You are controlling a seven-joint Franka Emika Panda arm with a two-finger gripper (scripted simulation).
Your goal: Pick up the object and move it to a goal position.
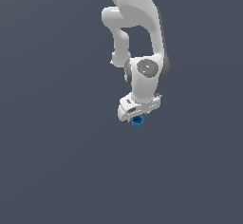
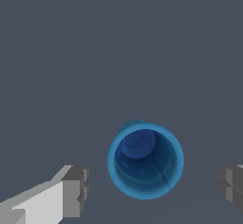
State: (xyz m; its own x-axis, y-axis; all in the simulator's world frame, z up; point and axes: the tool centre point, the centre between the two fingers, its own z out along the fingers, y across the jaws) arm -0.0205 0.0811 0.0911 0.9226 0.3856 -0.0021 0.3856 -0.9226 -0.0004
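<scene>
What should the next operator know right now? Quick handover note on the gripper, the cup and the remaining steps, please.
Gripper: open, fingers on either side of the blue cup, gaps on both sides, no contact visible.
Cup: upright on the grey floor, hollow top facing up, directly under the gripper in the exterior view.
Done: arm lined up over the cup.
Left: close on it, lift, carry to the goal. No goal marker shows in either view.

The setting was a bare simulated workspace, not a furnished room. A uniform slate-grey ground [image 1: 52, 161] filled both views without walls, furniture or horizon. The white robot arm [image 1: 142, 52] appeared with smooth, flat-shaded surfaces, and the blue cup [image 2: 145, 161] showed faceted, untextured colour, all characteristic of rendered computer graphics.
</scene>
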